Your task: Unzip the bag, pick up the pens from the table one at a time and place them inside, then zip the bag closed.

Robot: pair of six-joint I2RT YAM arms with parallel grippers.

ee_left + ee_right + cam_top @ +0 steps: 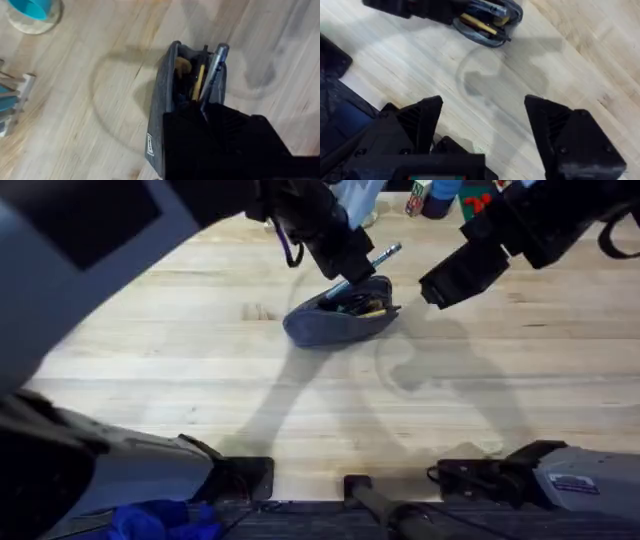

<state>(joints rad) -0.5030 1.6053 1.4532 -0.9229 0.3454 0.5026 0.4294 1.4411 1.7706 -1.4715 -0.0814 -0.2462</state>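
Note:
The blue-grey bag [325, 325] lies unzipped on the wooden table [200, 370], its mouth gaping. A yellow pen [373, 310] rests inside it, also seen in the left wrist view [200, 82] and the right wrist view [477, 25]. My left gripper [345, 275] is shut on the silver pen [385, 255], which slants over the bag's open mouth [216, 65]. My right gripper [440, 290] hovers just right of the bag, open, with nothing between its fingers [420, 120].
Colourful containers [440, 195] stand at the table's far edge. A teal cup on a round coaster [32, 12] and some white items [15, 95] sit off to one side of the bag. Bare wood stretches in front of the bag.

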